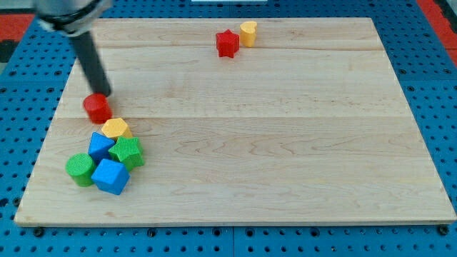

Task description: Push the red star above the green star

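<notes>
The red star [227,43] lies near the view's top, a little right of centre, touching a yellow heart-shaped block [248,33] on its right. The green star [127,152] lies at the view's lower left inside a cluster of blocks. My tip [102,93] is at the view's left, just above a red round block [96,108], far left of the red star and above the green star.
The cluster at lower left holds a yellow hexagon [114,128], a blue triangular block [100,145], a green round block [80,168] and a blue cube [110,176]. The wooden board [285,143] lies on a blue pegboard.
</notes>
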Robot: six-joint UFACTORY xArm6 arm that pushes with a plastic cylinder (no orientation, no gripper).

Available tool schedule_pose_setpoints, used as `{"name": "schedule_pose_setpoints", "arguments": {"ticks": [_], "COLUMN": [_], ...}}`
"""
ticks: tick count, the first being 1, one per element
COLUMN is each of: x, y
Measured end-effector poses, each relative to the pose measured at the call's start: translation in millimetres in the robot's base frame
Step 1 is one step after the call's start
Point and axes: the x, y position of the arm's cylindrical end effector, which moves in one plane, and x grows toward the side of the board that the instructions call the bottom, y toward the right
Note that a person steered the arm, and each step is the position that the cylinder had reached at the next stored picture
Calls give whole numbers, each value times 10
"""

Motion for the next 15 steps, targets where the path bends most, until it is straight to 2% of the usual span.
{"name": "schedule_pose_setpoints", "arguments": {"ticks": [1,2,3,4,5,6,7,8,10,11,12,13,14,15], "x": [472,226,-303,-466,-1188,-1722,-1875,-1539,-234,119,606,778,369,-485], "y": [44,49,777,2181,2687,3305,2949,2359,1537,1700,1540,1088,1525,2596]}}
